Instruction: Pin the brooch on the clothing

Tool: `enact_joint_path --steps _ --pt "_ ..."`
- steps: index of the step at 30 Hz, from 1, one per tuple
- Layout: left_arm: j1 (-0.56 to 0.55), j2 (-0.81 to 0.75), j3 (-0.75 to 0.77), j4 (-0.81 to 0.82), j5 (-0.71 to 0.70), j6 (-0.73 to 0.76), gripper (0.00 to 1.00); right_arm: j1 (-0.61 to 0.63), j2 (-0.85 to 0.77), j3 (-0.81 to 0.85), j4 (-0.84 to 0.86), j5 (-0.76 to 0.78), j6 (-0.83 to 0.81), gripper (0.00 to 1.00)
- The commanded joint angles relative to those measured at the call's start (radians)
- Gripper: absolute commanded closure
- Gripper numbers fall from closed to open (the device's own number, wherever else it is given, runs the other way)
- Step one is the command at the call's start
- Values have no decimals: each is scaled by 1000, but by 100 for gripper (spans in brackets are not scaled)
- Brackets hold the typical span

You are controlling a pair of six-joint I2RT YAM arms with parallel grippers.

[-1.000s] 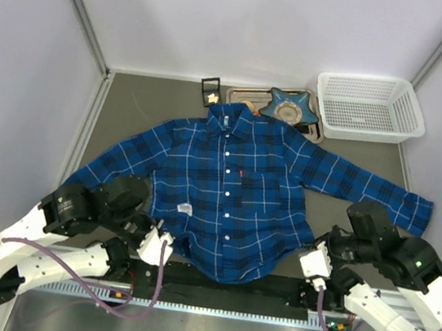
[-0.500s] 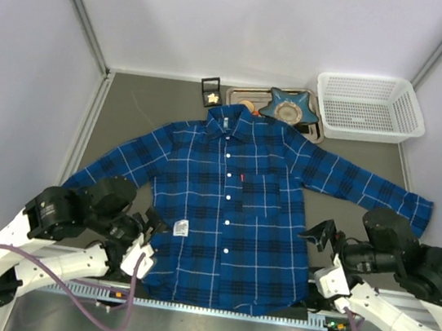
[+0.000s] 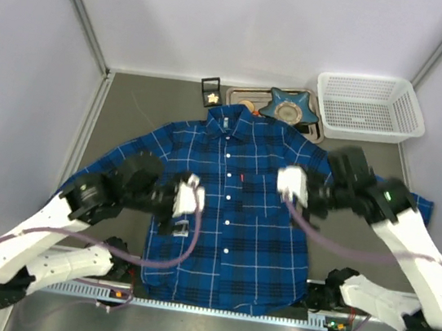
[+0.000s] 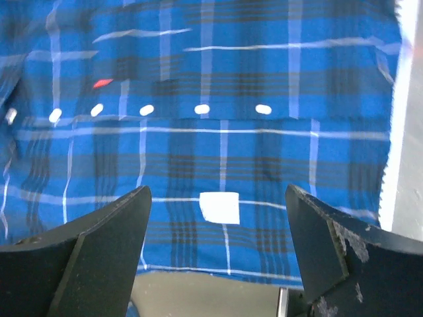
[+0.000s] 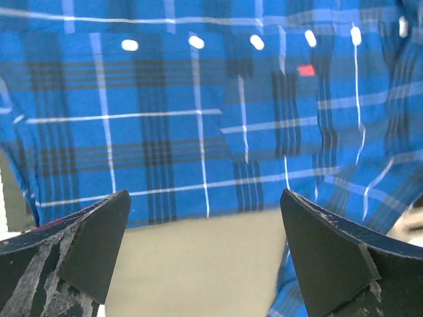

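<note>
The clothing [image 3: 234, 217], a blue and navy plaid shirt, lies spread flat on the table with its collar at the far end and its buttons up. The brooch [image 3: 212, 95] is a tiny pale gold speck in a small black box just beyond the collar. My left gripper [image 3: 185, 203] hovers open over the shirt's left side, above a white label [image 4: 219, 207]. My right gripper [image 3: 291, 184] hovers open over the shirt's right side, near the chest pocket [image 5: 264, 99]. In the wrist views, the left gripper [image 4: 217, 191] and the right gripper [image 5: 205, 195] hold nothing.
A blue star-shaped dish [image 3: 289, 106] sits on a metal tray [image 3: 243, 96] behind the collar. A white mesh basket [image 3: 369, 108] stands at the back right. The shirt's right sleeve [image 3: 366, 186] reaches toward the right wall.
Both grippers opened and let go of the shirt's hem, which now lies flat. Both arms rose and swung forward from the near edge to over the shirt's middle.
</note>
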State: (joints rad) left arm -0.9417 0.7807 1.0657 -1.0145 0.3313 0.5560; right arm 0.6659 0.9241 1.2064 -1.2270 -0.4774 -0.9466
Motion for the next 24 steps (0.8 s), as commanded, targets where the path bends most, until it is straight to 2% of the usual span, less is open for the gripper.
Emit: enact_joint_path --steps 1,2,3,4,5,6,10,12,14,15,18,24 --pt "347 182 10 365 154 -342 14 -278 310 185 138 -61 271 3" --pt "456 240 26 401 252 -396 16 -314 370 218 138 -107 281 3" --pt "630 309 84 424 326 -442 18 -337 481 285 139 -125 284 2" --pt "683 462 127 457 400 -523 20 -357 527 315 158 -136 305 1" --pt "711 542 182 461 387 -542 22 -386 571 349 170 -148 330 1" --pt "734 690 314 453 364 -547 23 -397 663 414 178 -153 354 1" --pt "745 1006 636 410 181 -605 23 -436 833 553 224 -159 538 1" --pt "747 1151 790 401 149 -617 22 -453 874 590 257 -155 592 1" --pt "745 1224 853 463 57 -695 23 -460 917 607 279 -138 652 1" --pt "744 1280 913 479 28 -721 27 -463 926 613 287 -138 667 1" --pt "741 1365 976 572 -87 -833 39 -468 943 605 316 -129 712 1" --pt "732 1468 995 720 -140 -852 41 -470 952 576 334 -127 721 1"
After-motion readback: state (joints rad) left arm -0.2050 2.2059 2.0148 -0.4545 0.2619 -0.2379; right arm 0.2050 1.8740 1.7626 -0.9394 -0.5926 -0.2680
